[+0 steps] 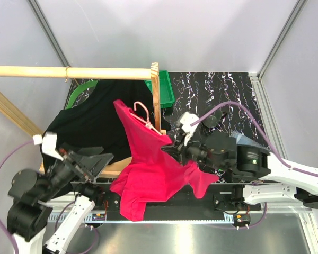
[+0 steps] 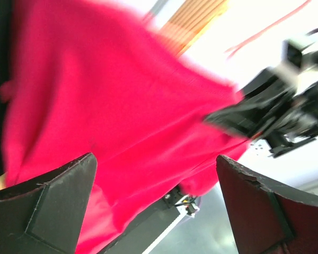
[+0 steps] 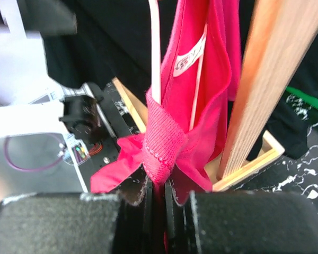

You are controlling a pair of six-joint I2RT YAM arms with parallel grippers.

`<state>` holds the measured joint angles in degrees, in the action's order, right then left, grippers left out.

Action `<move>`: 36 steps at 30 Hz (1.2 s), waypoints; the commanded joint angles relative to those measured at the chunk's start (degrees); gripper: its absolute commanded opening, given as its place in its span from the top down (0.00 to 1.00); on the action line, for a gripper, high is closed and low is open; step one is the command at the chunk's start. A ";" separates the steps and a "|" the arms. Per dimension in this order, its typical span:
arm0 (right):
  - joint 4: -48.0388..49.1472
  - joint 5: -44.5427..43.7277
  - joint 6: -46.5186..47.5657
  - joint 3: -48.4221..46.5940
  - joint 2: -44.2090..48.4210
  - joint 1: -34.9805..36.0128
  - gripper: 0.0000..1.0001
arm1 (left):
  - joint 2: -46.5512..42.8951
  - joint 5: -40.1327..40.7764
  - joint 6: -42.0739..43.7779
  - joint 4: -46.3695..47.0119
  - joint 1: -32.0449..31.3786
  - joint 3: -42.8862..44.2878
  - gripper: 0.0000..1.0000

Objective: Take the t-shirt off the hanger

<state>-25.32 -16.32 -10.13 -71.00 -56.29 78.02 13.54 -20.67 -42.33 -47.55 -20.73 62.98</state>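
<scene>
pinching red t-shirt (image 1: 148, 174) at the collar — right gripper (image 3: 158, 191) clamped on it; left gripper (image 2: 155, 159) gaping wide.

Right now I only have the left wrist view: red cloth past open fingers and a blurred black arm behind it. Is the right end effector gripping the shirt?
Observer: Yes. The right wrist view shows the right end effector shut on the red t-shirt, pinching its ribbed collar.
Operator: Is the hanger out of the shirt?
Observer: No. The hanger runs down into the neck opening, just behind the pinched collar.
</scene>
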 commanded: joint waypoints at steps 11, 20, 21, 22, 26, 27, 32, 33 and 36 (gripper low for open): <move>17.40 12.62 0.90 7.98 -4.53 -8.32 1.00 | 10.63 -5.26 -2.32 25.92 -0.01 -3.21 0.08; 21.63 19.66 -4.97 7.45 -7.78 -10.08 1.00 | 13.44 -8.86 -5.84 36.83 -0.01 -7.43 0.14; 21.98 19.57 -5.77 7.46 -7.95 -10.17 1.00 | 14.14 -8.87 -5.66 37.26 -0.01 -7.17 0.15; 21.98 19.74 -6.65 7.54 -8.13 -10.08 1.00 | 14.32 -8.87 -5.58 37.70 -0.01 -7.26 0.17; 21.81 22.03 -10.25 7.02 -9.88 -10.17 1.00 | 15.63 -8.43 -2.17 38.67 -0.10 -7.52 0.20; 21.63 22.03 -11.74 6.84 -10.15 -10.17 1.00 | 16.77 -8.60 -1.28 38.50 -0.10 -7.43 0.20; 20.32 23.35 -15.61 4.65 -12.17 -10.17 1.00 | 19.94 -9.57 1.19 38.23 -0.10 -8.13 0.26; 19.88 23.09 -15.97 4.56 -12.44 -10.08 1.00 | 20.55 -9.48 1.45 38.23 -0.10 -8.40 0.27; 20.05 22.82 -16.76 4.47 -12.70 -10.17 1.00 | 21.26 -9.48 1.98 38.32 -0.19 -9.36 0.30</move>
<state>-8.36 5.41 -23.66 -63.20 -68.95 68.18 33.65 -28.58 -42.92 -12.03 -20.73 54.70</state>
